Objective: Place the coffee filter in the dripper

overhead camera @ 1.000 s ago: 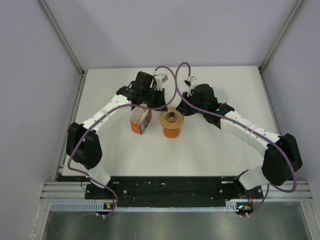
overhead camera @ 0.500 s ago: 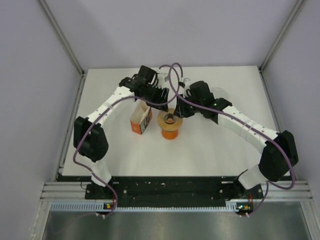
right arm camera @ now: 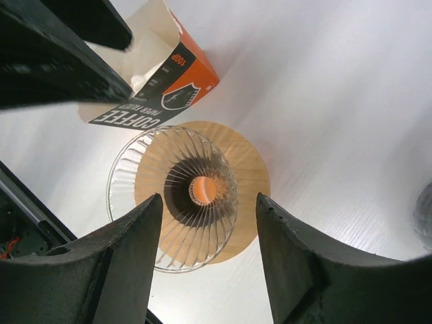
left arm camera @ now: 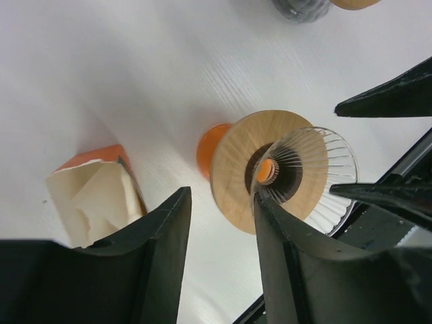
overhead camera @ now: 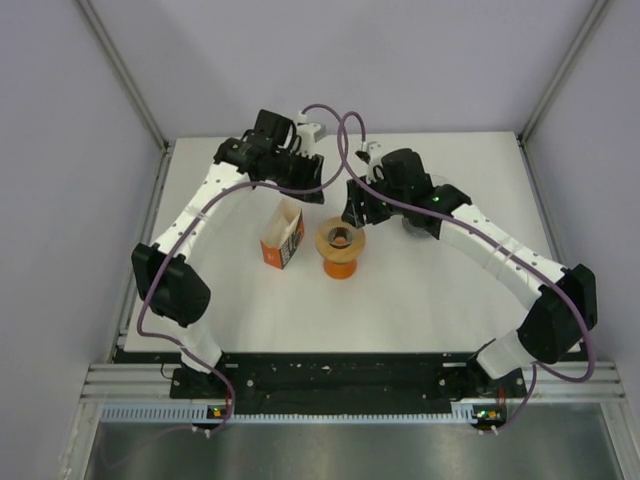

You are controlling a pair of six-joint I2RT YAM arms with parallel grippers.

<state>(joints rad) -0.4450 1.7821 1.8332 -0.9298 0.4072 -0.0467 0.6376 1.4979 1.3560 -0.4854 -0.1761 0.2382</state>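
Dripper (overhead camera: 340, 238), a ribbed glass cone in a wooden collar, sits upright on an orange base (overhead camera: 340, 267) mid bench (overhead camera: 420, 300). Just to its left, not touching, the orange filter box (overhead camera: 280, 246) stands open. Coffee filter (left arm camera: 91, 199) is inside the box, cream paper showing at the top. Right gripper (right arm camera: 209, 199) hangs over the dripper, jaws released, empty. Left gripper (left arm camera: 219, 201) is further back, above box and dripper, jaws also spread, empty.

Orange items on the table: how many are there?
2. The orange cardboard coffee-filter box stands left of centre; the orange cup sits right of it, beneath the ribbed glass dripper with its wooden collar. Others may be hidden.
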